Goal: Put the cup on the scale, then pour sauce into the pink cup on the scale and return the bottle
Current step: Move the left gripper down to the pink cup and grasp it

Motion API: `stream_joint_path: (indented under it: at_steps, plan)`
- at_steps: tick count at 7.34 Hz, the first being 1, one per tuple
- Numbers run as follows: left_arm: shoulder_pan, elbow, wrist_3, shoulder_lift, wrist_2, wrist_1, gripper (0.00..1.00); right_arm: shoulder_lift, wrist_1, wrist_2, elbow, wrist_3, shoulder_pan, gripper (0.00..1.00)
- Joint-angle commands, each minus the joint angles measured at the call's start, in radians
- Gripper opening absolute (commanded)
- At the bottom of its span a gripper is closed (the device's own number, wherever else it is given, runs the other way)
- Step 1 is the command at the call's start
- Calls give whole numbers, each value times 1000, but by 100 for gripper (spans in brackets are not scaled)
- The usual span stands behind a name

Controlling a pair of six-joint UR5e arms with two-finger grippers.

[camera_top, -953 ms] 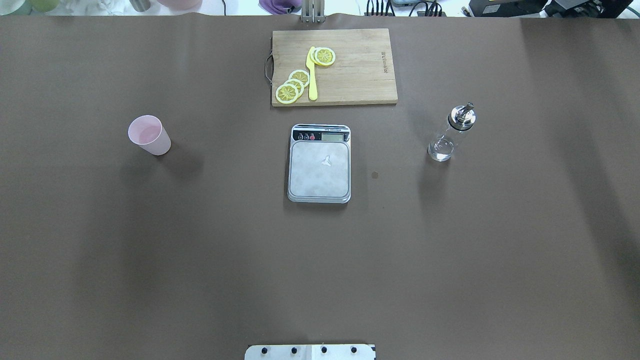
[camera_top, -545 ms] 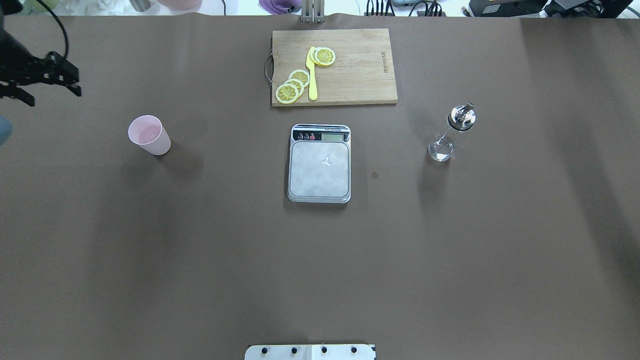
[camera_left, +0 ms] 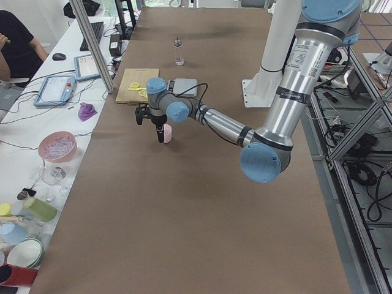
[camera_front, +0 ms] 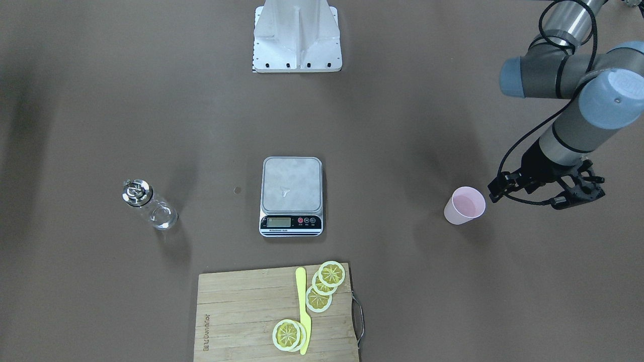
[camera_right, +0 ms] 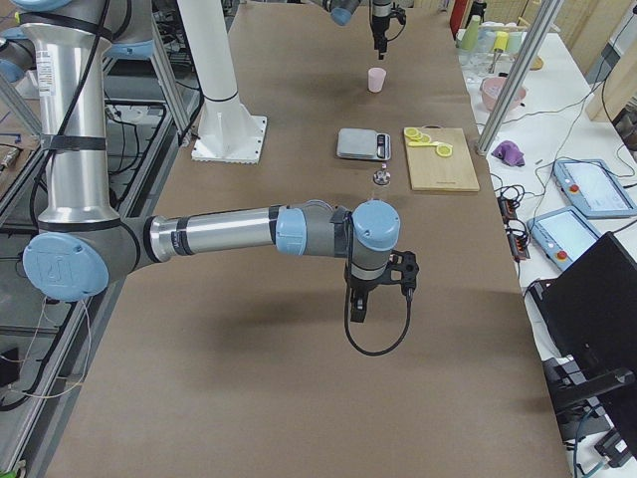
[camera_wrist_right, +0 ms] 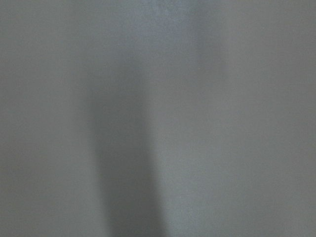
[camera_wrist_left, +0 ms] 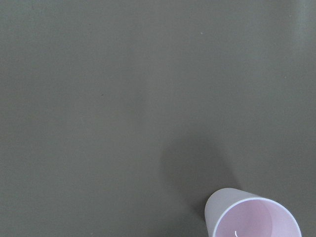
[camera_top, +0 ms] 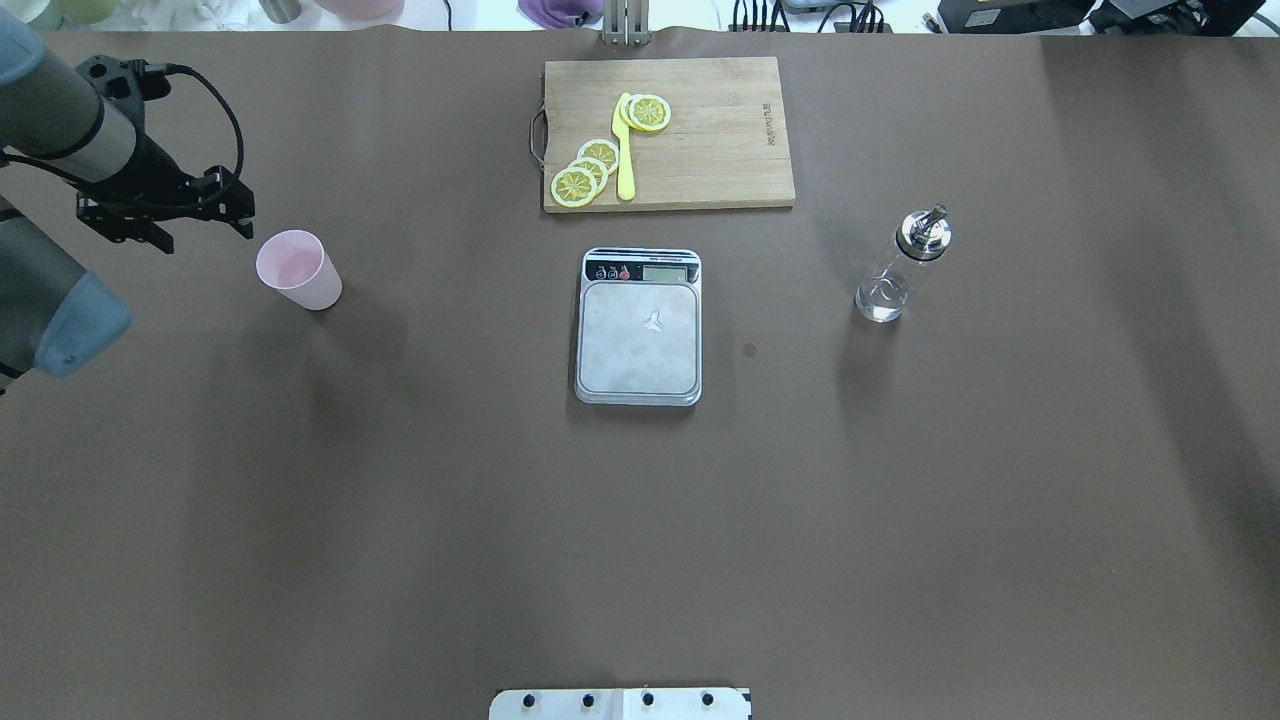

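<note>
The pale pink cup [camera_top: 298,270] stands upright and empty on the brown table, left of centre, also seen in the front view [camera_front: 465,205] and low in the left wrist view [camera_wrist_left: 254,219]. My left gripper [camera_top: 205,237] hovers open just left of and beyond the cup, not touching it [camera_front: 526,201]. The steel scale [camera_top: 638,328] lies bare mid-table. The clear bottle [camera_top: 900,270] with its silver spout stands to the scale's right. My right gripper [camera_right: 378,289] shows only in the exterior right view, over bare table near that end; I cannot tell its state.
A wooden cutting board [camera_top: 668,132] with lemon slices [camera_top: 585,170] and a yellow knife [camera_top: 624,150] lies beyond the scale. The robot's base plate [camera_top: 620,703] sits at the near edge. Bowls and cups stand on a side bench [camera_left: 37,184].
My left arm has come in from the left edge and moved right toward the cup. The cup, scale and bottle have not moved.
</note>
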Motion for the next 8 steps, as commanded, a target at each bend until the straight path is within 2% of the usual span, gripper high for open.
stream_joint_path:
  at_steps: [1, 4, 6, 7, 8]
  plan:
    - [39, 12, -22, -10, 1, -13, 84, 1, 0, 0, -4, 0, 0, 100]
    - [60, 29, -22, -22, 2, -15, 70, 1, 0, -2, -10, -2, 0, 100]
    - [63, 59, -22, -42, 2, -19, 66, 1, 0, -6, -10, -2, -5, 100]
    - [63, 70, -22, -44, 2, -28, 59, 1, 0, -6, -12, -2, -6, 100]
    - [63, 72, -22, -44, 2, -31, 46, 1, 0, -8, -13, 0, -9, 100]
